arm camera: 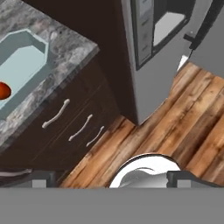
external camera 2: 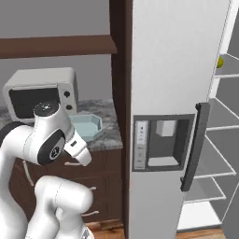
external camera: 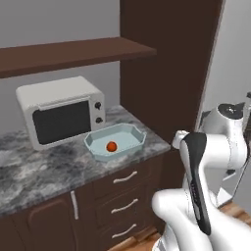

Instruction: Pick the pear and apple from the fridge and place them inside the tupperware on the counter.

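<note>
The red-orange apple (external camera: 112, 146) lies inside the pale blue tupperware (external camera: 115, 141) on the grey marbled counter (external camera: 44, 171), to the right of the microwave. A yellow-green pear (external camera 2: 220, 61) sits on an upper shelf inside the open fridge (external camera 2: 172, 70). The hand view looks down over the tupperware (arm camera: 22, 65), the apple (arm camera: 3, 90) at its left edge and the fridge door (arm camera: 153, 30). My gripper (arm camera: 113, 179) hangs open above the wooden floor, in front of the drawers, with its fingertips (arm camera: 41, 179) far apart and nothing between them.
A white microwave (external camera: 61, 110) stands at the back of the counter under a brown shelf (external camera: 73, 51). A tall brown cabinet panel (external camera: 166, 63) separates counter and fridge. The fridge door with dispenser (external camera 2: 163, 142) and dark handle (external camera 2: 196, 144) stands between arm and shelves (external camera 2: 219, 126).
</note>
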Tool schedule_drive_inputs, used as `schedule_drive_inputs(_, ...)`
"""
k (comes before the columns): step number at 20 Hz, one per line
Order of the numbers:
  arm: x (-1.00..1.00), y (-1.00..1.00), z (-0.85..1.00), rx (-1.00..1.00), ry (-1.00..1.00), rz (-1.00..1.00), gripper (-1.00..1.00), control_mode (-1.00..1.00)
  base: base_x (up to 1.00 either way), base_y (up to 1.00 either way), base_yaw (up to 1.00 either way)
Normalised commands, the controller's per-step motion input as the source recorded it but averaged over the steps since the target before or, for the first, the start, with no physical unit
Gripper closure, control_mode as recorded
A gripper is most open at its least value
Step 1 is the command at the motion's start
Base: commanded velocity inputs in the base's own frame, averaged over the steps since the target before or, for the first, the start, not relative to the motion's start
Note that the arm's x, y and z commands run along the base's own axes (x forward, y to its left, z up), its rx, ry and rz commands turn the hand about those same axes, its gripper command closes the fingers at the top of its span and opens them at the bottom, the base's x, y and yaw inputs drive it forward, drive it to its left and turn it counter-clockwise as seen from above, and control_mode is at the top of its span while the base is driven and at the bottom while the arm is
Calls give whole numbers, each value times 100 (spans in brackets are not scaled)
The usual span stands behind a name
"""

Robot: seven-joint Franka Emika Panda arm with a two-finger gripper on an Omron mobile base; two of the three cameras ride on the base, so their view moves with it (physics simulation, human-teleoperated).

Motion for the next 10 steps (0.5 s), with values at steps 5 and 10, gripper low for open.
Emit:
schedule_drive_inputs(5, 0, 0, 0, 0, 0, 0, -100, 100, 8, -74, -40)
schedule_drive_inputs(10, 0, 0, 0, 0, 0, 0, -100, 100, 6, -86, -22)
